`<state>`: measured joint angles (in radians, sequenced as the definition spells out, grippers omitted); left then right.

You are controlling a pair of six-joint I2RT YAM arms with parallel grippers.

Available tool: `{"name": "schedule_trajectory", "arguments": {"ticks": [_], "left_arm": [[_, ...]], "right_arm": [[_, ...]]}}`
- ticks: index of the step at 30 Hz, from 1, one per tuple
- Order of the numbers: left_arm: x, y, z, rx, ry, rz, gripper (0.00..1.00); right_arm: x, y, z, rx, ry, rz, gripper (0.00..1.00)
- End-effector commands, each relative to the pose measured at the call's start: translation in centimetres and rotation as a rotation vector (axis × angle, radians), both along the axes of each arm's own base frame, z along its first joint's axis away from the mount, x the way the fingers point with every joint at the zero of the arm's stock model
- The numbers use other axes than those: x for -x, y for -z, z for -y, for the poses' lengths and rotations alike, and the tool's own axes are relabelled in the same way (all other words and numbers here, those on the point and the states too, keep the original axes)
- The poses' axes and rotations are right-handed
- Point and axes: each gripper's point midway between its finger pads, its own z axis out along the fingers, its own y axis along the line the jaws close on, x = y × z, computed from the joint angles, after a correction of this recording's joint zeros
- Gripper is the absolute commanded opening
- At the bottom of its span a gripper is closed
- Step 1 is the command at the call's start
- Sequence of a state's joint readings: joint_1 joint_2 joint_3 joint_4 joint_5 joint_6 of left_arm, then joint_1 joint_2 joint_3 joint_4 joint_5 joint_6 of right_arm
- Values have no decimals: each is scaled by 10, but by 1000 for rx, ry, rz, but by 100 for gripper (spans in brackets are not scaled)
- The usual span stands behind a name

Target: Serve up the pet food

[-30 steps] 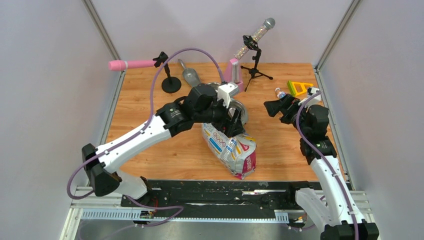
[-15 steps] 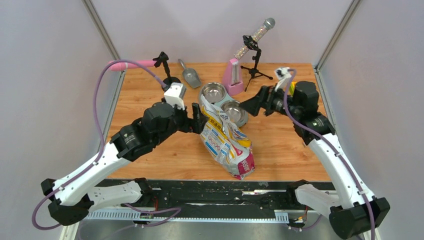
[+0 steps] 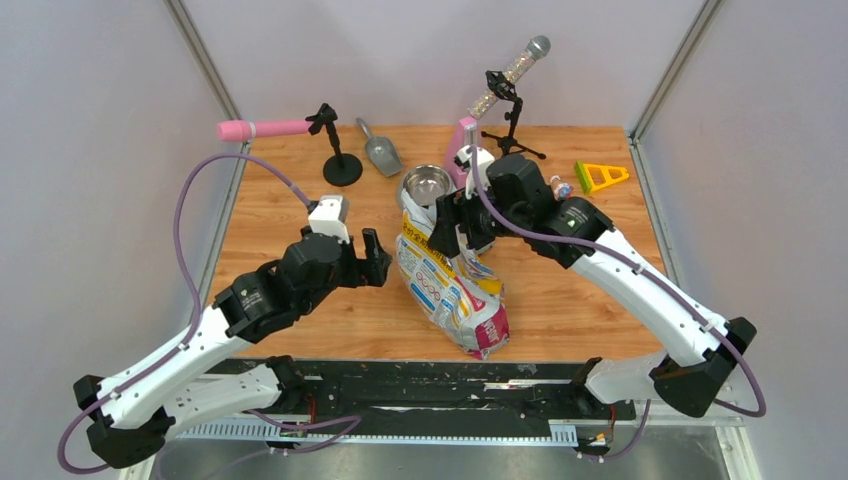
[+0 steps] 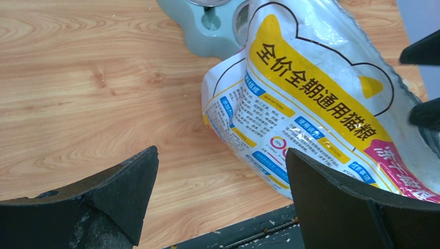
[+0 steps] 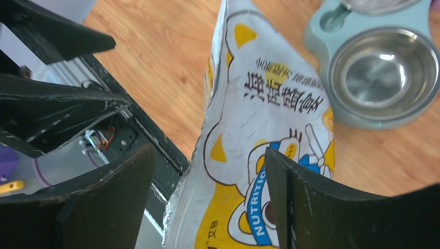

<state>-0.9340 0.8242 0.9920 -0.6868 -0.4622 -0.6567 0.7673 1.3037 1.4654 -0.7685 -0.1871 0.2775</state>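
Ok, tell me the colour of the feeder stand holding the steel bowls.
Pale mint green feeder stand, clearest in the right wrist view.

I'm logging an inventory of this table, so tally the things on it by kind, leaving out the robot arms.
Microphones on stands: 2
Two-bowl feeder: 1
Scoop: 1
Food bag: 1
Metronome: 1
Bottle: 1
Yellow triangle: 1
Total: 8
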Motion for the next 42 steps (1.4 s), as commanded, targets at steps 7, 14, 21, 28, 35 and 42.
{"name": "schedule_trajectory", "arguments": {"ticks": [7, 14, 21, 28, 35, 42], "left_arm": [[-7, -13, 24, 72, 60, 47, 100], [-11, -12, 41, 79, 110, 53, 100], [-14, -12, 52, 77, 140, 51, 100], [-15, -14, 61, 86, 170, 57, 100], [-15, -12, 71, 89, 207, 49, 100], [-15, -11, 77, 96, 224, 39, 100]], "right_arm": [[10, 2, 25, 173, 97, -36, 68], [20, -11, 28, 136, 77, -23, 58], [27, -1, 29, 158, 53, -62, 45], [33, 1, 28, 157, 31, -83, 34], [41, 8, 35, 187, 28, -118, 33], [42, 23, 37, 270, 39, -159, 33]]}}
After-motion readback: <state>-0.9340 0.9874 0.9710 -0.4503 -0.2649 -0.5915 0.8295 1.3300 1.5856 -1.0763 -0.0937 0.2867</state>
